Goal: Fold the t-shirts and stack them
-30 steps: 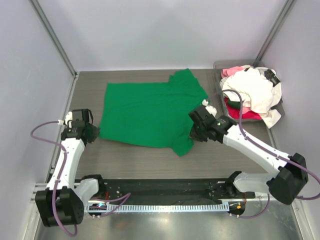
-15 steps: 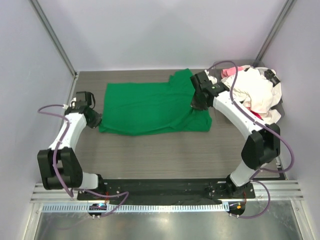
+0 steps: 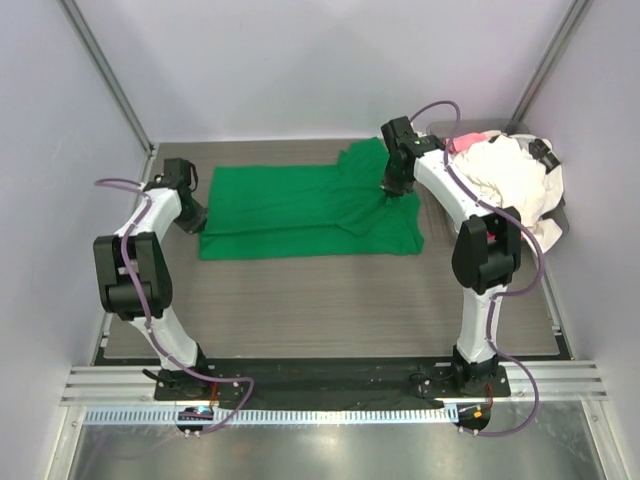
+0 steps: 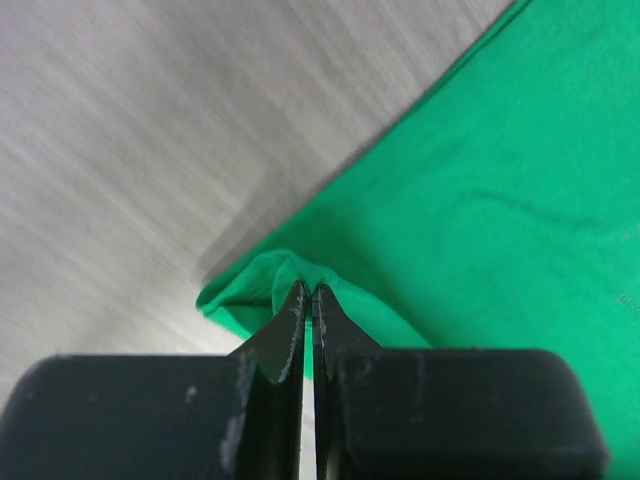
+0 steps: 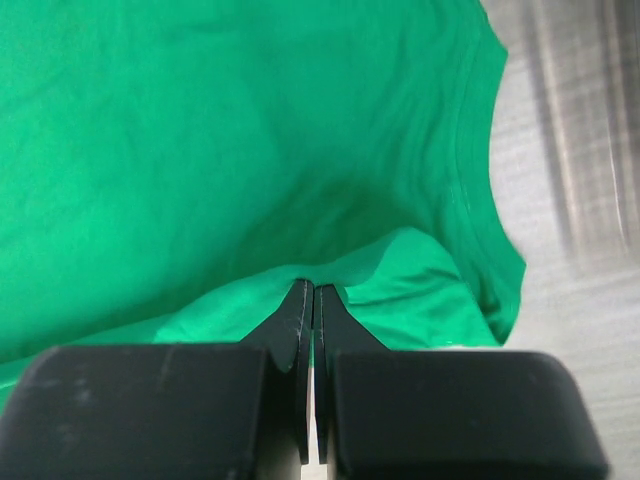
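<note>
Grey table: green t-shirt lies folded lengthwise

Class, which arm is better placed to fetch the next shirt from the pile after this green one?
Right. The right gripper pinches the green shirt beside the pile; the left gripper holds its opposite edge.

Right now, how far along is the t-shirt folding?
Done: the green t-shirt looks folded once lengthwise. In hand: the left gripper and right gripper each pinch its cloth, shut. Left: further folds, plus the white and pink shirts heaped at right, none stacked yet.
</note>
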Available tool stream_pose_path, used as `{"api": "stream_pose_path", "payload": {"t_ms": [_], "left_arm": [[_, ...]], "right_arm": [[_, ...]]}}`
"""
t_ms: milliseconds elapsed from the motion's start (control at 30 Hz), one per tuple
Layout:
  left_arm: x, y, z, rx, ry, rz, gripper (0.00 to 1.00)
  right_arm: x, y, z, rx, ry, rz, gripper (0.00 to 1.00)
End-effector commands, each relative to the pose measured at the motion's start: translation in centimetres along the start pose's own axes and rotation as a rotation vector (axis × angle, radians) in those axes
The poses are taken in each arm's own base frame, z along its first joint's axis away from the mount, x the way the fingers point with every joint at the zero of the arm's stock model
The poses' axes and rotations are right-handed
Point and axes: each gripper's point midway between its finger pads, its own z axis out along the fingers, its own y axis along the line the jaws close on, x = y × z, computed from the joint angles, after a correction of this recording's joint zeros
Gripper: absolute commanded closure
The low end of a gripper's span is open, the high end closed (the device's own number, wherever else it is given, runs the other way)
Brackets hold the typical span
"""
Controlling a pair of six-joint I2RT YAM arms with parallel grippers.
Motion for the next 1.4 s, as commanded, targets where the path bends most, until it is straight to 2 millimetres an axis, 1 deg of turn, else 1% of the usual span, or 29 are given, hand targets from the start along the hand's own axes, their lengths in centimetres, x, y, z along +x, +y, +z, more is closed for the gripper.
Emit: {"api": "stream_pose_path", "payload": {"t_ms": [0, 33, 100, 133, 167, 200, 233, 267, 300, 333, 367, 400, 433, 467, 500, 533, 567, 600, 633, 667, 700, 733, 767, 800, 833, 867, 1033, 1267, 1367], "left_arm": [[-1.7, -1.0, 0.5, -0.001, -0.02, 0.034, 1.0], [-1.6, -1.2, 0.7, 0.001, -0.011, 0.038, 1.0], [-1.9, -1.8, 1.5, -0.005, 0.002, 0.047, 0.99], [-1.6, -2.0, 1.9, -0.005, 0.028, 0.055, 0.97], [-1.4, -2.2, 2.8, -0.009, 0.052, 0.066, 0.86], [-2.2, -3.3, 2.7, 0.016, 0.052, 0.083, 0.8], [-1.9, -3.4, 2.6, 0.016, 0.089, 0.099, 0.72], [-1.9, -3.6, 2.4, 0.024, 0.11, 0.105, 0.55], [-2.3, -3.9, 1.8, 0.03, 0.105, 0.112, 0.48], [-2.4, -3.6, 1.4, 0.03, 0.099, 0.116, 0.37], [-2.6, -3.4, 0.7, 0.031, 0.078, 0.114, 0.32], [-3.1, -3.1, -0.7, 0.05, 0.047, 0.103, 0.28], [-2.4, -2.0, -0.6, 0.041, 0.051, 0.087, 0.25], [-1.9, -1.5, -0.8, 0.048, 0.058, 0.073, 0.25], [-1.4, -0.9, -1.0, 0.051, 0.061, 0.062, 0.25], [-0.5, 0.3, -1.6, 0.054, 0.053, 0.035, 0.26], [0.0, 0.9, -1.7, 0.059, 0.048, 0.019, 0.26], [0.0, 0.9, -1.9, 0.089, 0.025, 0.002, 0.27], [1.6, 2.2, -2.0, 0.084, 0.038, -0.01, 0.27], [1.9, 2.3, -2.2, 0.1, 0.03, -0.03, 0.27], [2.2, 2.2, -2.1, 0.125, 0.024, -0.041, 0.27], [2.6, 2.4, -2.0, 0.133, 0.026, -0.049, 0.28], [3.5, 2.9, -1.7, 0.134, 0.038, -0.051, 0.29], [3.9, 3.0, -1.5, 0.14, 0.04, -0.056, 0.29], [3.7, 2.8, -1.5, 0.156, 0.028, -0.064, 0.29], [4.2, 3.2, -1.2, 0.149, 0.035, -0.067, 0.29], [4.9, 3.3, 0.0, 0.151, 0.047, -0.083, 0.31], [5.8, 3.6, 2.1, 0.14, 0.057, -0.082, 0.32], [5.8, 3.4, 3.0, 0.135, 0.061, -0.083, 0.34]], "right_arm": [[-2.4, 0.8, 0.0, -0.027, -0.025, -0.015, 0.99], [-2.6, 0.8, 0.3, -0.024, -0.023, -0.015, 0.99], [-3.2, 1.0, 1.7, -0.021, -0.014, -0.012, 0.99], [-3.2, 0.9, 2.3, -0.012, -0.001, -0.018, 0.99], [-4.0, 1.2, 3.0, -0.011, -0.003, -0.013, 0.93], [-4.5, 0.7, 3.7, 0.004, 0.0, -0.002, 0.8], [-4.4, 0.3, 3.8, 0.025, 0.021, -0.005, 0.46], [-5.1, 0.1, 3.9, 0.031, 0.012, 0.002, 0.34], [-5.2, -0.3, 3.6, 0.037, 0.013, 0.005, 0.27], [-5.4, -0.9, 3.2, 0.056, 0.004, 0.007, 0.19], [-4.4, -2.0, 3.3, 0.084, 0.024, 0.003, 0.16], [-4.7, -2.4, 1.7, 0.078, -0.002, 0.008, 0.16], [-4.8, -2.4, 1.1, 0.063, -0.026, 0.016, 0.16], [-2.1, -3.8, 2.0, 0.097, 0.029, 0.005, 0.17], [-2.2, -4.1, -0.1, 0.071, -0.003, 0.018, 0.19], [-1.9, -4.1, -0.3, 0.047, -0.022, 0.026, 0.22], [1.3, -5.6, 0.8, 0.07, 0.047, 0.017, 0.23], [1.2, -5.6, -0.6, 0.036, 0.007, 0.038, 0.26], [2.2, -6.0, -0.5, 0.031, 0.019, 0.041, 0.27], [5.0, -7.3, 0.2, 0.044, 0.078, 0.04, 0.28], [5.4, -7.3, 0.4, 0.023, 0.069, 0.05, 0.3], [5.9, -7.5, 0.1, 0.004, 0.068, 0.058, 0.31], [7.5, -8.6, 0.9, 0.021, 0.104, 0.066, 0.32], [7.9, -8.8, 1.0, 0.007, 0.116, 0.074, 0.34], [7.9, -8.8, 1.3, -0.006, 0.115, 0.076, 0.35], [8.4, -9.1, 1.7, -0.006, 0.125, 0.076, 0.35], [8.2, -9.5, 3.2, -0.01, 0.136, 0.071, 0.4], [9.2, -10.9, 5.5, 0.05, 0.146, 0.04, 0.46], [9.7, -11.0, 6.3, 0.05, 0.159, 0.038, 0.52]]}}
